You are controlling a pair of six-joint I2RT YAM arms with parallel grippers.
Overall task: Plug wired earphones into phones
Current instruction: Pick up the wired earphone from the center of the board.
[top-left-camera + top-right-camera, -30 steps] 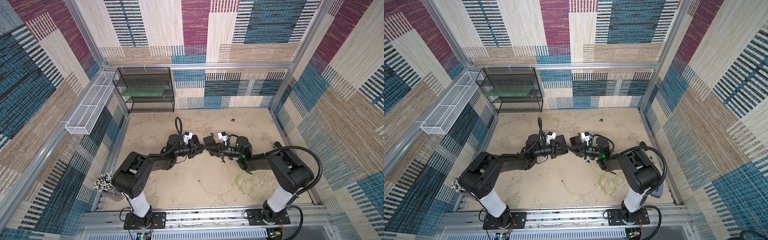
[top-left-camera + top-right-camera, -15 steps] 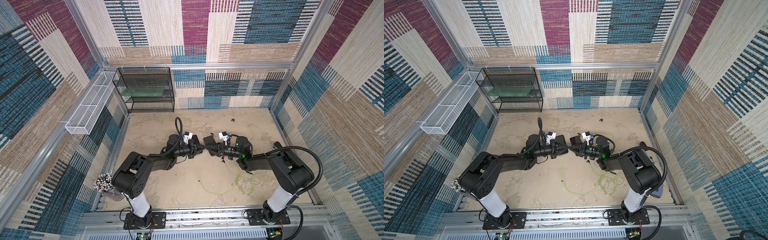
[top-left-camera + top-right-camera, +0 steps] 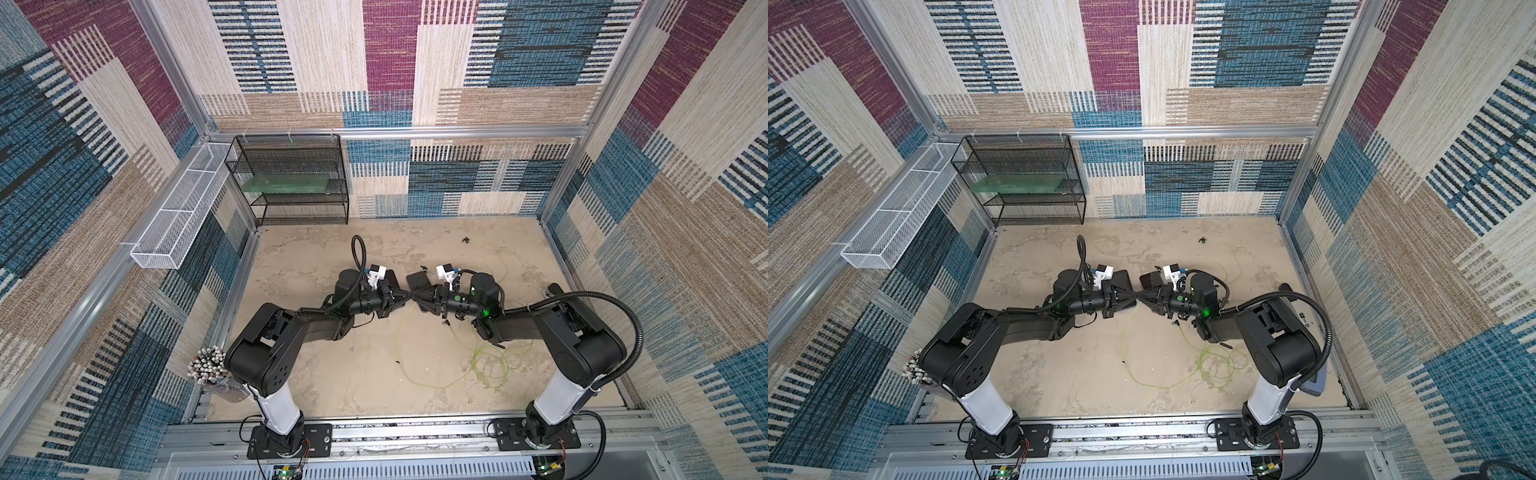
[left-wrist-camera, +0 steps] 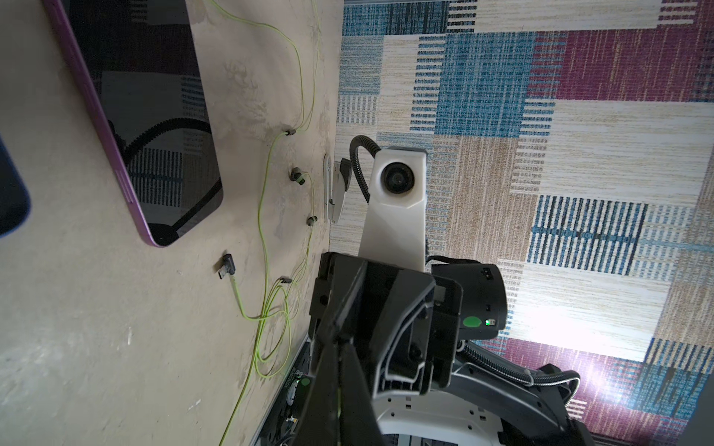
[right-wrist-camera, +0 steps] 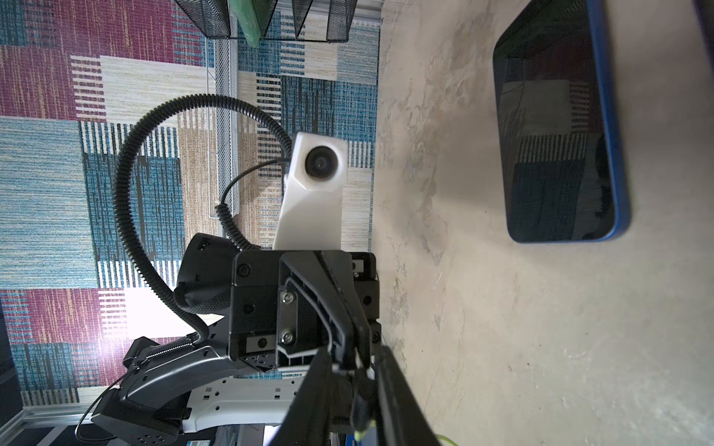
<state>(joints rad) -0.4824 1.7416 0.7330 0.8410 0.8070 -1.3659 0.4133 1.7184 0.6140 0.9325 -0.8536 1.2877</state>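
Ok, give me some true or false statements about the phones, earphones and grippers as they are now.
Two phones lie on the table. True: a purple-edged phone and a blue-edged phone.
The plug by the purple-edged phone is plugged in. False: the plug lies loose on the table, apart from it.
The left gripper and right gripper point at each other, tips close together. True.
The earphone cable is white. False: it is yellow-green.

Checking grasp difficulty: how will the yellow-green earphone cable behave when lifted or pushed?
Likely floppy: the earphone cable lies in loose loops on the table, so it should sag rather than hold shape. Probably very light, being so thin. Overlapping strands suggest it may snag or drag neighbouring loops along.
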